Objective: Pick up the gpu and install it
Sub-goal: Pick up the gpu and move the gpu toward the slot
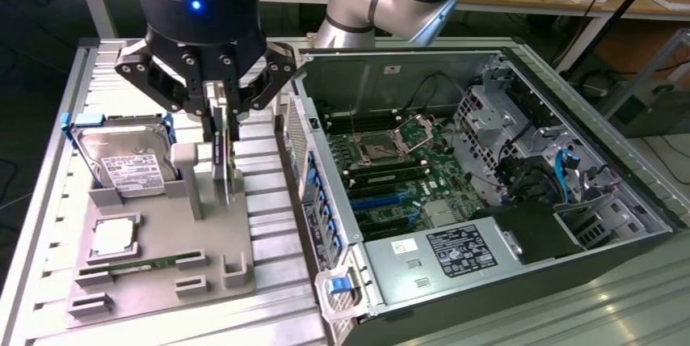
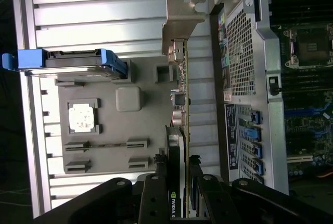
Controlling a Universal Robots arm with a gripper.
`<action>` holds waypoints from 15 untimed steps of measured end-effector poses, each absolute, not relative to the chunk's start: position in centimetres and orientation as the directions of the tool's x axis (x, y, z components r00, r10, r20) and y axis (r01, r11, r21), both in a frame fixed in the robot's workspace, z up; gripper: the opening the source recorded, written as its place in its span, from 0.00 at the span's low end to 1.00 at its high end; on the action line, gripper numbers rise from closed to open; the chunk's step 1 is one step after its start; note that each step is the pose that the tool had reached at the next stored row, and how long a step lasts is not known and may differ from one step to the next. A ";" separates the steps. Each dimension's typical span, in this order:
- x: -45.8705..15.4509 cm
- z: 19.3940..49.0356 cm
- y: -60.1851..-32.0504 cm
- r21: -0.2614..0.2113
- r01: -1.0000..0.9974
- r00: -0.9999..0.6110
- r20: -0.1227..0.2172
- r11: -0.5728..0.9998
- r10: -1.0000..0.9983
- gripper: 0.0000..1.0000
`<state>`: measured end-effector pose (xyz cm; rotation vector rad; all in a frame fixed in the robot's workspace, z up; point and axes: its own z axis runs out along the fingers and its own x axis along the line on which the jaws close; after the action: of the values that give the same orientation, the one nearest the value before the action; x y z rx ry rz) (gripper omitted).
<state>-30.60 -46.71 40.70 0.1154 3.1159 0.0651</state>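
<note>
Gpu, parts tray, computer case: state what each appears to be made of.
gpu: seemingly a circuit board, with a tan edge carrying small components. Its end bracket looks like bare dull-silver sheet metal, bent.
parts tray: probably matte grey plastic, with moulded slots and no glare.
computer case: likely sheet steel, satin grey, with a perforated rear.

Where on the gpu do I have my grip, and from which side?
Probably its upper long edge, pinched across the two flat faces, from straight above: the gpu is held on edge, top edge between my fingers.
</note>
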 end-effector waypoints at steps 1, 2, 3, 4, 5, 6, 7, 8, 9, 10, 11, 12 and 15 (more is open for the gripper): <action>-30.6 40.8 -46.7 0.042 0.073 -0.997 -0.021 0.996 0.074 0.27; -30.6 40.8 -46.7 0.043 0.073 -0.997 -0.021 0.996 0.074 0.27; -30.6 40.9 -46.7 0.042 0.073 -0.997 -0.021 0.996 0.074 0.27; -30.6 40.9 -46.7 0.042 0.073 -0.997 -0.021 0.996 0.074 0.27; -30.6 40.9 -46.7 0.042 0.073 -0.997 -0.021 0.996 0.074 0.27; -30.6 41.0 -46.7 0.042 0.073 -0.997 -0.021 0.996 0.074 0.27; -30.6 41.1 -46.7 0.042 0.073 -0.997 -0.021 0.996 0.074 0.27; -30.6 41.1 -46.7 0.042 0.073 -0.997 -0.021 0.996 0.074 0.27; -30.6 41.3 -46.7 0.042 0.073 -0.997 -0.021 0.996 0.074 0.27; -30.6 41.4 -46.7 0.042 0.073 -0.997 -0.021 0.996 0.074 0.27; -30.6 41.5 -46.7 0.042 0.073 -0.997 -0.021 0.996 0.074 0.27; -30.6 41.6 -46.7 0.042 0.073 -0.997 -0.021 0.996 0.074 0.27; -30.6 41.8 -46.7 0.042 0.073 -0.997 -0.021 0.996 0.074 0.27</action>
<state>-30.60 -46.71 41.76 0.1153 3.1160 0.0649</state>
